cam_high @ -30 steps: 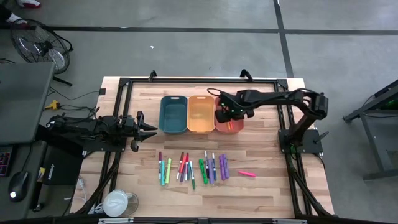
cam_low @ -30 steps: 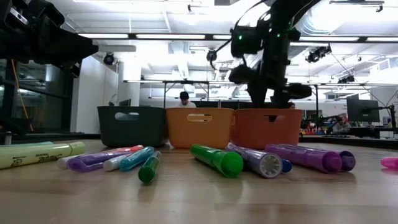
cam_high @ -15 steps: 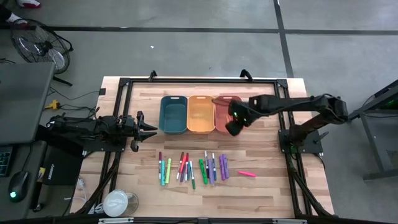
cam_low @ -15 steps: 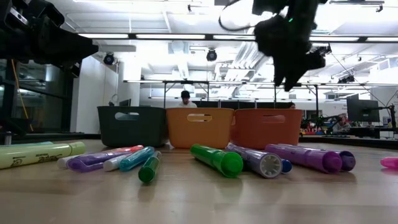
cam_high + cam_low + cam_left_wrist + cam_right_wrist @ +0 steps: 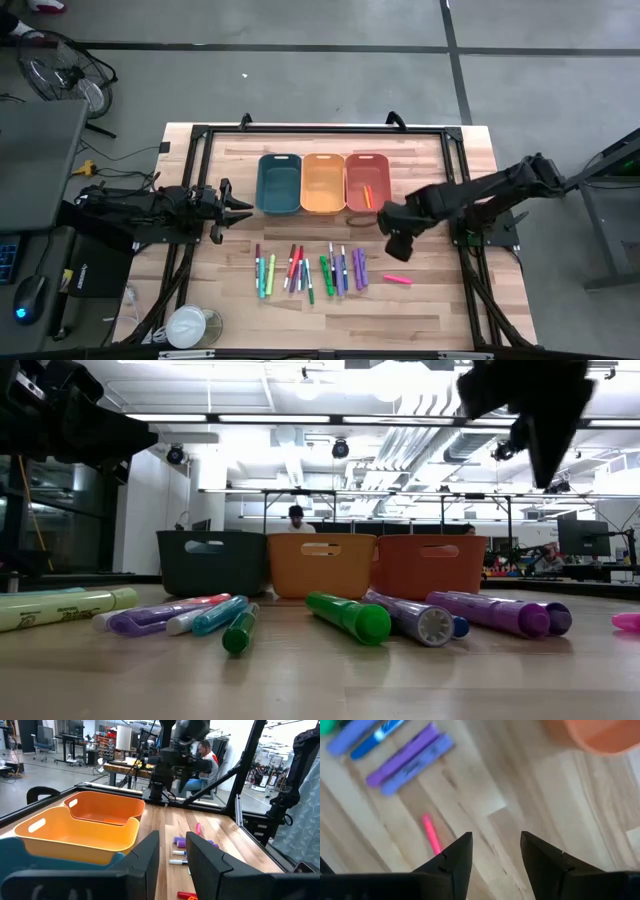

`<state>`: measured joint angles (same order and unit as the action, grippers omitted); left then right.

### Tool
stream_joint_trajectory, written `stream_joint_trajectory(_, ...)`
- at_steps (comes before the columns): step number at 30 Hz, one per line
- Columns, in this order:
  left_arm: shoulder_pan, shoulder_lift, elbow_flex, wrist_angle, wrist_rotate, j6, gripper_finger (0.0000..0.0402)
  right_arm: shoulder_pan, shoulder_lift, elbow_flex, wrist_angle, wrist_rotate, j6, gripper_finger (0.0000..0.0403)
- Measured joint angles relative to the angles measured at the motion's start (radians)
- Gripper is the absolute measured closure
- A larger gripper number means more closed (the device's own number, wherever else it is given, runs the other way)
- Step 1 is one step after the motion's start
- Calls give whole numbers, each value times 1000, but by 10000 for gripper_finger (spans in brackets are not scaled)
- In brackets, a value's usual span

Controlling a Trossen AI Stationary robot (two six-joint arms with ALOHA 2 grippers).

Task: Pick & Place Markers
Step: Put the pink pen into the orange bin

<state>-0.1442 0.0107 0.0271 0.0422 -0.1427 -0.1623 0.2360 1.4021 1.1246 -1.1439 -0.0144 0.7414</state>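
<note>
The right pincer, spread and empty, is held near the pink marker: light, stiff, slippery, best gripped mid-barrel.

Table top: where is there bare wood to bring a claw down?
Bare: between the pink marker and the table's right edge, and beyond the bins. Crowded: the marker row nearer than the bins.

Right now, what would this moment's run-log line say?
right gripper: open, empty, above pink marker | left gripper: parked beside teal bin | red bin: holds markers
</note>
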Motion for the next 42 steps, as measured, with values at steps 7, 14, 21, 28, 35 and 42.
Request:
stream_joint_trajectory(7,0,0,0,0,0,0,308,171,0,-69,33,19,43,241)
stream_joint_trajectory(14,0,0,0,0,0,0,308,294,1,-180,200,28,42,239)
stream_joint_trajectory(21,0,0,0,0,0,0,308,370,13,-290,411,82,35,237)
stream_joint_trajectory(28,0,0,0,0,0,0,308,389,52,-329,462,29,19,229)
stream_joint_trajectory(35,0,0,0,0,0,0,308,387,116,-294,478,-25,-28,223)
stream_joint_trajectory(42,0,0,0,0,0,0,308,371,198,-258,499,-21,-51,221)
